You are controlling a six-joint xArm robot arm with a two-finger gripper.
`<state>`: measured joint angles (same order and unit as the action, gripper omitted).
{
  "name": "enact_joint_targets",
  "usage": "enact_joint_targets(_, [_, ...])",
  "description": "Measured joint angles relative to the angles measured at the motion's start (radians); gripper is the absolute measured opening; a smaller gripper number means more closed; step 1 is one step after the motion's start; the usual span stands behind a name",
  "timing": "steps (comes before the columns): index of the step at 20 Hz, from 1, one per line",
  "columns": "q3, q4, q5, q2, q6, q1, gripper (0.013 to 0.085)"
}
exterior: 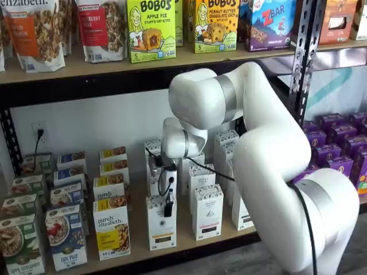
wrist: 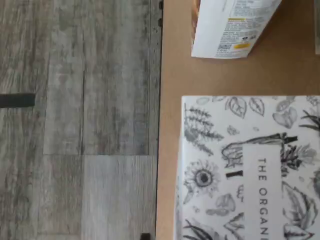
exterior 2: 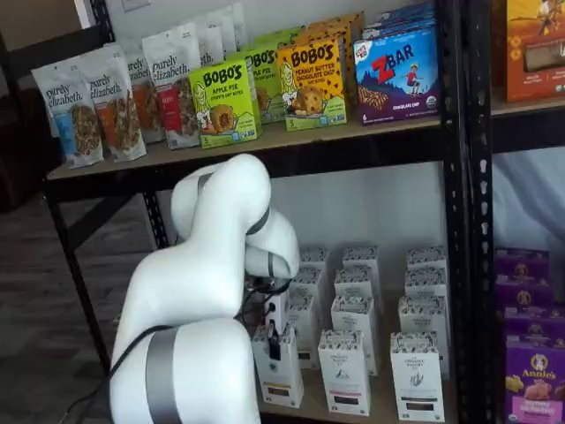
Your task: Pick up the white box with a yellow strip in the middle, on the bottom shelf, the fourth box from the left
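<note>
Where the bottom shelf (exterior: 137, 252) meets its front edge, the white box (exterior: 161, 222) stands with its yellow-strip label facing out, and in both shelf views the gripper (exterior: 169, 204) hangs directly before its upper front, fingers side-on, so I cannot tell whether they are spread or pressed together. Left of it stand granola boxes (exterior: 112, 228), right of it similar cartons (exterior: 207, 211); the wrist view shows the box's leaf-patterned top over tan board and grey plank floor (wrist: 80, 120).
</note>
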<state>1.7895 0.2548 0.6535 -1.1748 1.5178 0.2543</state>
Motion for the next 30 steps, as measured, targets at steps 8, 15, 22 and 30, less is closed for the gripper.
enact_joint_targets(8, [0.003,-0.023,0.014,-0.001,-0.022,0.003,0.0690])
enact_joint_targets(15, [-0.001,-0.018,0.007,0.000,-0.019,0.005,0.0690])
enact_joint_targets(22, [-0.005,-0.012,-0.001,0.001,-0.016,0.007,0.0610])
enact_joint_targets(30, [-0.017,-0.017,-0.014,0.006,-0.023,0.010,0.0490])
